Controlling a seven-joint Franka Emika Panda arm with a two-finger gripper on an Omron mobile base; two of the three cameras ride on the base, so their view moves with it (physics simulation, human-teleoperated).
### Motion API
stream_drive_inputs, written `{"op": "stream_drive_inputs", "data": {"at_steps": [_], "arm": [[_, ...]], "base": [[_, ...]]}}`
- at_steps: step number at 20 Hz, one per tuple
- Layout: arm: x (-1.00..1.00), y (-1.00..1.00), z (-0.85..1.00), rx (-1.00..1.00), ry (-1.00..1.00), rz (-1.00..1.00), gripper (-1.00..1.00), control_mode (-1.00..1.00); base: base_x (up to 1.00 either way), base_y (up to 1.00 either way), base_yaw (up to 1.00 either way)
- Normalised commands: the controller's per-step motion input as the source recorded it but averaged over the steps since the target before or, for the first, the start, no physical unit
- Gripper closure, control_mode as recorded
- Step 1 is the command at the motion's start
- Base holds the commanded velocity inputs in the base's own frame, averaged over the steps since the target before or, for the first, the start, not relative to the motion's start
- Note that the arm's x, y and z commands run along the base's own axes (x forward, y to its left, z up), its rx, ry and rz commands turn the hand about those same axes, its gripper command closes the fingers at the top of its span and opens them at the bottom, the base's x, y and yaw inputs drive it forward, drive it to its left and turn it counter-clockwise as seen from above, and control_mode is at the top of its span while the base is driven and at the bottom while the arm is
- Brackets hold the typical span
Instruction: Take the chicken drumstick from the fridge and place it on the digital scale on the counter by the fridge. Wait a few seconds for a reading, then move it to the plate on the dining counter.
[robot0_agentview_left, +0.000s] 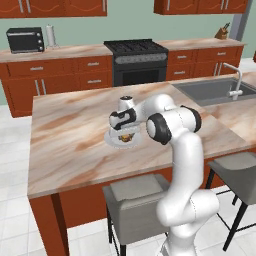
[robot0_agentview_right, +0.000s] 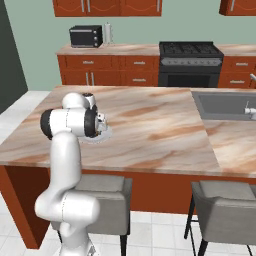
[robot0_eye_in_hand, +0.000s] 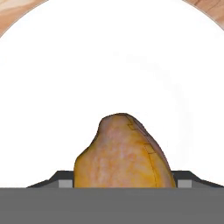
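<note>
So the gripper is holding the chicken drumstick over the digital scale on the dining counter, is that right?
Not quite: it is not the digital scale under it but the plate. The hand view shows the chicken drumstick between the tips of the gripper against the round white plate, and the left base view shows that plate lying on the dining counter.

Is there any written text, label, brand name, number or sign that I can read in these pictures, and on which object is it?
None: no picture shows a readable word, number or sign.
The black toaster oven has only plain grey marks on its front, too small to read.
The stove has a plain control panel, no readable marks.
The plate and the chicken drumstick carry no text.
</note>
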Motion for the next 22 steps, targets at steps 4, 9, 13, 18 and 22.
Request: {"op": "stream_drive_inputs", "data": {"at_steps": [4,9,13,18,22], "arm": [[0.05,0.03,0.0,0.0,0.0,0.0,1.0,-1.0],[0.1,0.16,0.0,0.0,0.0,0.0,-1.0,-1.0],[0.01,0.01,0.0,0.0,0.0,0.0,-1.0,-1.0],[0.0,0.0,0.02,-0.03,0.02,0.0,-1.0,-1.0],[0.02,0.0,0.11,-0.04,0.02,0.0,-1.0,-1.0]], "base": [[0.0,0.0,0.0],[0.0,0.0,0.0],[0.0,0.0,0.0],[0.0,0.0,0.0],[0.0,0.0,0.0]]}}
